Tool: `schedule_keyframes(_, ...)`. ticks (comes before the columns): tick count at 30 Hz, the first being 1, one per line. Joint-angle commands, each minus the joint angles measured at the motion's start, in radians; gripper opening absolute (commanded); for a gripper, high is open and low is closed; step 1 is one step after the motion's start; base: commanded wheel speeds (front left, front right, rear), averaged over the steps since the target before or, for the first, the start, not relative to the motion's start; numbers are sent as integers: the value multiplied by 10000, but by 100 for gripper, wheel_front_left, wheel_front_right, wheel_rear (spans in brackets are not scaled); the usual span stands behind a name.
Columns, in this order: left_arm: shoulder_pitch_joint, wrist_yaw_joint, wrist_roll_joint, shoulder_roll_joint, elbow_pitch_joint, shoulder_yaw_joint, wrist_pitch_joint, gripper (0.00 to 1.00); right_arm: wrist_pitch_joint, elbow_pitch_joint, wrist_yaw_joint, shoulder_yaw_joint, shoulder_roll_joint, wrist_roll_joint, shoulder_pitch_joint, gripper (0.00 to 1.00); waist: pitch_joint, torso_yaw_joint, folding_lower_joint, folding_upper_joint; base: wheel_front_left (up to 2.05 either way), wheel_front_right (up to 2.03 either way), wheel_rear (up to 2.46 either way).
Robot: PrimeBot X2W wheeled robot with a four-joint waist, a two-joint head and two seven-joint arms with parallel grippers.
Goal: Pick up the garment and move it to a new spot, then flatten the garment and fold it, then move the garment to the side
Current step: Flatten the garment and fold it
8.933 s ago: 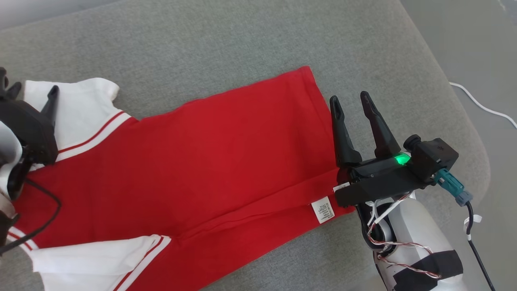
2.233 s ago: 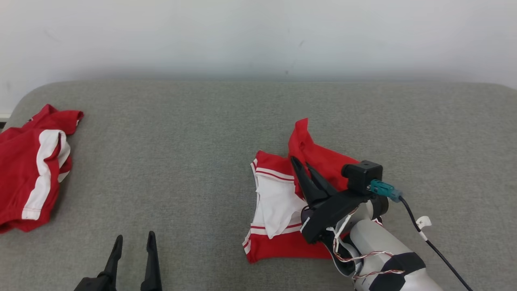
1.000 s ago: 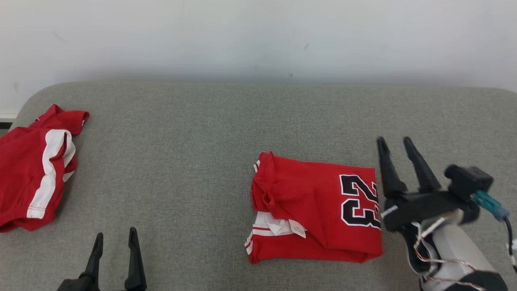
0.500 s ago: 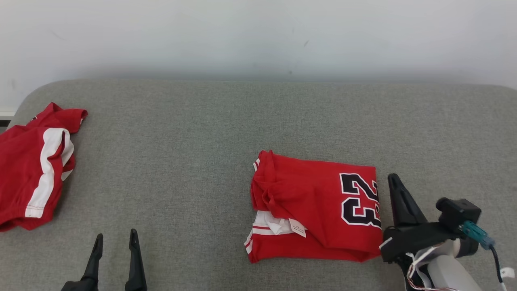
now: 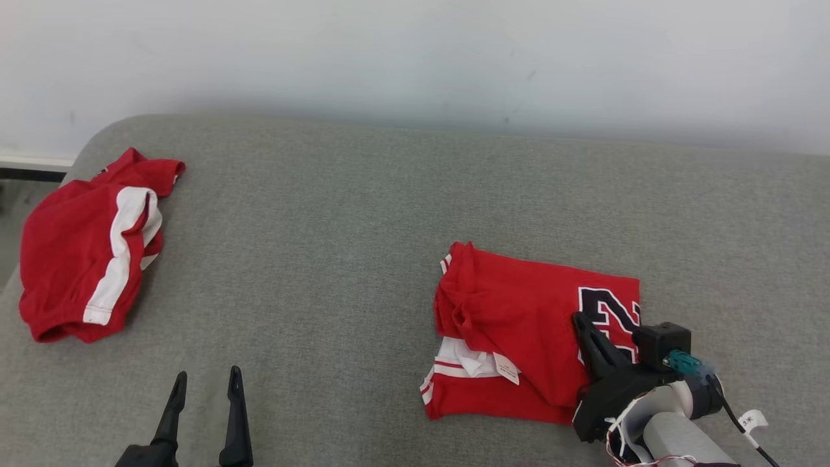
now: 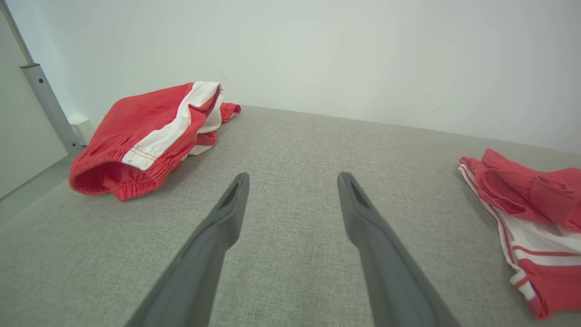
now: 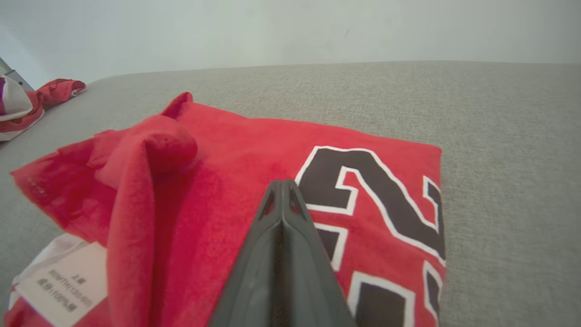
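Observation:
The garment (image 5: 512,318) is a red jersey with black number print, folded into a rough rectangle on the grey cushion, white trim and a label showing at its lower left. My right gripper (image 5: 578,318) is shut, fingers pressed together, and lies over the garment's right part by the number. In the right wrist view the closed fingertips (image 7: 282,184) point across the red cloth (image 7: 218,163); nothing is pinched between them. My left gripper (image 5: 206,377) stands open at the lower left, well away from the garment. In its wrist view, the left gripper (image 6: 292,178) has the garment (image 6: 522,204) at far right.
A second red and white garment (image 5: 91,253) lies bunched at the cushion's left end, also visible as shorts-like cloth (image 6: 150,127). The grey cushion (image 5: 324,214) runs back to a white wall. Its left edge drops off near a metal post (image 6: 45,104).
My right gripper has shut and moved from the cushion right of the garment onto the garment's right part. The head camera has shifted, sliding the whole scene right. The left gripper stays open.

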Motion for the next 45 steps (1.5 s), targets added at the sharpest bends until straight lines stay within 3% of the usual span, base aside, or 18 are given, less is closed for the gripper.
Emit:
schedule_keyframes(1, -41, 44, -27, -11, 19, -16, -25, 100, -6, 96, -25, 30, 70, 82, -98, 0, 38, 140, 0, 0, 0, 0, 0)
schedule_keyframes(10, -268, 51, -177, -11, 47, -266, -25, 100, -5, 1124, -25, 567, 548, 431, -735, 0, 360, 551, 0, 0, 0, 0, 0)
schedule_keyframes(16, -388, 83, -244, -11, 28, -344, -25, 100, -7, 504, -25, 1110, 950, 394, -799, 0, 512, 694, 0, 0, 0, 0, 0)
schedule_keyframes(25, -275, 212, -389, -11, 29, -338, -25, 100, -7, -261, -25, 3440, 1240, 866, -93, 0, 412, 682, 0, 0, 0, 0, 0)
schedule_keyframes(28, -208, 231, -382, -12, 31, -266, -25, 100, -10, -598, -25, 3678, 1122, 1194, -111, 0, 349, 541, 0, 0, 0, 0, 0)
schedule_keyframes(37, -21, 209, -274, -11, -87, 24, -25, 100, -5, -2410, -25, 2057, 272, 888, 186, 0, 152, -67, 0, 0, 0, 0, 0)
schedule_keyframes(45, 180, 226, -217, -11, -200, 198, -25, 100, -7, -4097, -25, -841, -169, -120, 1326, 0, -101, -752, 0, 0, 0, 0, 0)
